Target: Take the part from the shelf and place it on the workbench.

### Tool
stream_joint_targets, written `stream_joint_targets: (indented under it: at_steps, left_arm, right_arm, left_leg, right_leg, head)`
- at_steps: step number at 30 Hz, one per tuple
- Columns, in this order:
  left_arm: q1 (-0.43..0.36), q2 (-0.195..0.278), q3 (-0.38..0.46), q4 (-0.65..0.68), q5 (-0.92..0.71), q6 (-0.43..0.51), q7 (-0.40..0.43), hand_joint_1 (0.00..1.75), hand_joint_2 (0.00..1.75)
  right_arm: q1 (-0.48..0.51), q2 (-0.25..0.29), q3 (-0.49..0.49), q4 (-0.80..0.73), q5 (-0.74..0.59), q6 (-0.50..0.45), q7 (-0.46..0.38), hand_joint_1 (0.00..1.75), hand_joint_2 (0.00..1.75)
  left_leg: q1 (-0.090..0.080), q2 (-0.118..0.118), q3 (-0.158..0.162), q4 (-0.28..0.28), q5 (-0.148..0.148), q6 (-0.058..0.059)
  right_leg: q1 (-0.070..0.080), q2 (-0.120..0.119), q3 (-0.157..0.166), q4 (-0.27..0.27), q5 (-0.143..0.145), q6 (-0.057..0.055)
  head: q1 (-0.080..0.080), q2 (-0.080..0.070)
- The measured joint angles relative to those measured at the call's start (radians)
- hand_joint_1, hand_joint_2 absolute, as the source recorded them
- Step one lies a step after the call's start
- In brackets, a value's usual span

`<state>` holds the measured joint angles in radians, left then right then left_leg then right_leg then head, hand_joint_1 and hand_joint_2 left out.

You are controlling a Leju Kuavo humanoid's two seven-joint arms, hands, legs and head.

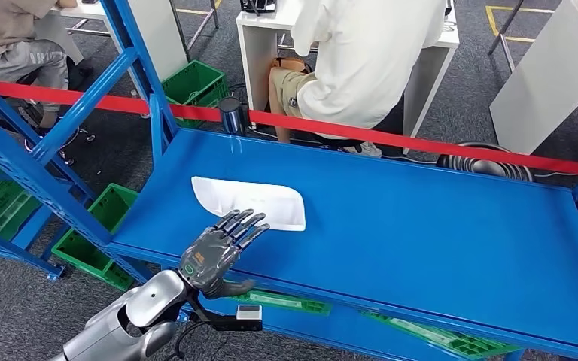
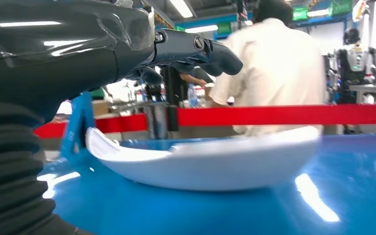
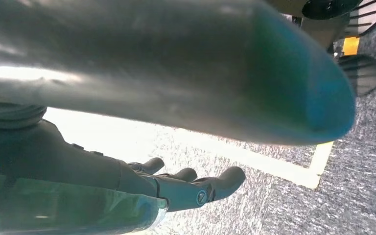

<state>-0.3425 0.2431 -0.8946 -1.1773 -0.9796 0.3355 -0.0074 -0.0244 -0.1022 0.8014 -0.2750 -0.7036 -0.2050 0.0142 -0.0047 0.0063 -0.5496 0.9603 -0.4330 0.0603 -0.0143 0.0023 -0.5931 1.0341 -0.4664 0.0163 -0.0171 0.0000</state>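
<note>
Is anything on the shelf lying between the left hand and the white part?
Nothing visible. The left hand hovers open at the near edge of the white part, with only bare blue shelf around it.

Red barrier tape, seated person, green crates.

I see bright, even overhead light; glare streaks the shelf in my left wrist view, and the right wrist view is blurred and washed out.

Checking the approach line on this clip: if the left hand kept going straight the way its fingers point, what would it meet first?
Most likely the white part on the blue shelf: the left hand is open, fingers aimed at its near edge, seemingly just short of contact.
</note>
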Motion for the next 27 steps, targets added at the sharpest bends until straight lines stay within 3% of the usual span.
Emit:
stream_joint_targets:
  at_steps: [3, 4, 5, 6, 7, 9, 10, 13, 15, 18, 19, 20, 21, 24, 25, 27]
  left_arm:
    - [0.002, -0.003, -0.004, 0.014, -0.043, 0.029, 0.015, 0.0, 1.75]
    - [0.005, -0.004, -0.005, 0.02, -0.057, 0.038, 0.018, 0.0, 1.75]
    - [0.009, -0.004, -0.006, 0.025, -0.07, 0.047, 0.021, 0.0, 1.75]
    - [0.012, -0.004, -0.006, 0.03, -0.083, 0.058, 0.024, 0.0, 1.75]
    - [0.013, -0.005, -0.005, 0.035, -0.094, 0.068, 0.027, 0.0, 1.75]
    - [0.015, -0.006, -0.001, 0.044, -0.108, 0.084, 0.03, 0.0, 1.75]
    - [0.016, -0.006, 0.003, 0.048, -0.112, 0.09, 0.031, 0.0, 1.75]
    - [0.02, -0.006, 0.017, 0.061, -0.118, 0.101, 0.031, 0.0, 1.75]
    - [0.021, -0.006, 0.027, 0.071, -0.116, 0.102, 0.031, 0.0, 1.75]
    - [0.023, -0.007, 0.042, 0.097, -0.111, 0.105, 0.028, 0.0, 1.75]
    - [0.024, -0.007, 0.044, 0.106, -0.109, 0.106, 0.027, 0.0, 1.75]
    - [0.026, -0.007, 0.046, 0.115, -0.109, 0.106, 0.026, 0.0, 1.75]
    - [0.026, -0.007, 0.048, 0.121, -0.109, 0.106, 0.025, 0.0, 1.75]
    - [0.017, -0.008, 0.056, 0.142, -0.113, 0.112, 0.027, 0.0, 1.75]
    - [0.011, -0.009, 0.06, 0.153, -0.115, 0.118, 0.027, 0.0, 1.75]
    - [-0.003, -0.012, 0.068, 0.184, -0.117, 0.134, 0.027, 0.0, 1.75]
  right_arm:
    - [0.002, -0.004, -0.001, 0.0, 0.0, -0.003, -0.001, 0.0, 0.0]
    - [0.003, -0.006, -0.001, 0.0, 0.0, -0.004, -0.001, 0.0, 0.0]
    - [0.004, -0.007, -0.001, 0.0, 0.0, -0.004, 0.0, 0.0, 0.0]
    - [0.005, -0.008, -0.001, 0.0, 0.0, -0.004, 0.0, 0.0, 0.0]
    - [0.005, -0.01, -0.001, 0.0, 0.0, -0.004, 0.0, 0.0, 0.0]
    - [0.005, -0.013, -0.001, 0.0, 0.001, -0.005, 0.001, 0.0, 0.0]
    - [0.004, -0.013, -0.001, 0.0, 0.001, -0.005, 0.001, 0.0, 0.0]
    - [0.005, -0.013, 0.0, 0.0, 0.002, -0.006, 0.003, 0.0, 0.0]
    - [0.004, -0.013, 0.0, 0.0, 0.005, -0.006, 0.005, 0.0, 0.0]
    - [0.001, -0.014, 0.0, 0.0, 0.009, -0.006, 0.009, 0.0, 0.0]
    - [0.001, -0.014, 0.0, 0.0, 0.009, -0.006, 0.011, 0.0, 0.0]
    - [0.001, -0.014, 0.0, 0.0, 0.009, -0.006, 0.013, 0.0, 0.0]
    - [0.0, -0.015, 0.0, 0.0, 0.01, -0.006, 0.014, 0.0, 0.0]
    - [-0.002, -0.013, 0.002, -0.001, 0.012, -0.006, 0.015, 0.0, 0.0]
    - [-0.004, -0.012, 0.003, -0.002, 0.013, -0.006, 0.015, 0.0, 0.0]
    - [-0.006, -0.011, 0.006, -0.003, 0.015, -0.007, 0.016, 0.0, 0.0]
  left_leg:
    - [0.0, 0.002, 0.003, -0.011, 0.009, 0.006]
    - [-0.001, 0.002, 0.002, -0.01, 0.009, 0.005]
    - [-0.001, 0.001, 0.001, -0.008, 0.008, 0.004]
    - [-0.001, 0.0, 0.0, -0.005, 0.006, 0.002]
    - [0.0, -0.001, -0.001, 0.001, 0.003, -0.003]
    - [-0.002, -0.003, -0.006, 0.018, -0.006, -0.016]
    - [-0.004, -0.004, -0.01, 0.027, -0.01, -0.022]
    - [-0.003, -0.005, -0.019, 0.038, -0.014, -0.032]
    - [0.002, -0.006, -0.033, 0.07, -0.038, -0.042]
    - [0.01, -0.007, -0.118, 0.252, -0.131, -0.058]
    - [0.012, -0.007, -0.146, 0.311, -0.151, -0.06]
    - [0.013, -0.007, -0.158, 0.334, -0.15, -0.059]
    - [0.013, -0.007, -0.149, 0.315, -0.13, -0.056]
    - [0.007, -0.006, -0.049, 0.116, -0.039, -0.031]
    - [0.003, -0.005, -0.027, 0.07, -0.026, -0.023]
    - [-0.004, -0.002, -0.017, 0.045, -0.024, -0.015]
  right_leg:
    - [-0.003, 0.0, -0.085, 0.178, -0.074, -0.006]
    - [-0.004, 0.0, -0.107, 0.223, -0.088, -0.003]
    - [-0.006, -0.001, -0.112, 0.234, -0.087, 0.005]
    - [-0.009, -0.001, -0.096, 0.201, -0.07, 0.017]
    - [-0.012, -0.002, -0.06, 0.131, -0.041, 0.029]
    - [-0.015, -0.002, 0.003, 0.008, 0.0, 0.036]
    - [-0.014, -0.002, 0.017, -0.02, 0.008, 0.03]
    - [-0.011, -0.001, 0.017, -0.022, 0.009, 0.008]
    - [-0.015, -0.001, 0.017, -0.024, 0.012, -0.003]
    - [-0.014, -0.001, 0.016, -0.024, 0.013, -0.014]
    - [-0.013, 0.0, 0.016, -0.024, 0.013, -0.014]
    - [-0.011, 0.0, 0.016, -0.024, 0.013, -0.014]
    - [-0.009, 0.0, 0.016, -0.024, 0.013, -0.014]
    - [-0.003, 0.002, 0.019, -0.025, 0.014, -0.013]
    - [-0.002, 0.002, 0.018, -0.025, 0.014, -0.011]
    - [-0.001, 0.001, 0.016, -0.028, 0.018, -0.005]
  head:
    - [0.003, 0.0]
    - [0.003, 0.0]
    - [0.003, 0.0]
    - [0.003, 0.0]
    - [0.003, 0.0]
    - [0.003, 0.0]
    - [0.003, 0.0]
    - [0.002, 0.0]
    - [0.001, 0.0]
    - [-0.001, 0.0]
    - [-0.001, 0.0]
    - [-0.001, 0.0]
    - [-0.001, 0.0]
    - [0.0, 0.0]
    - [0.0, 0.0]
    - [0.0, 0.0]
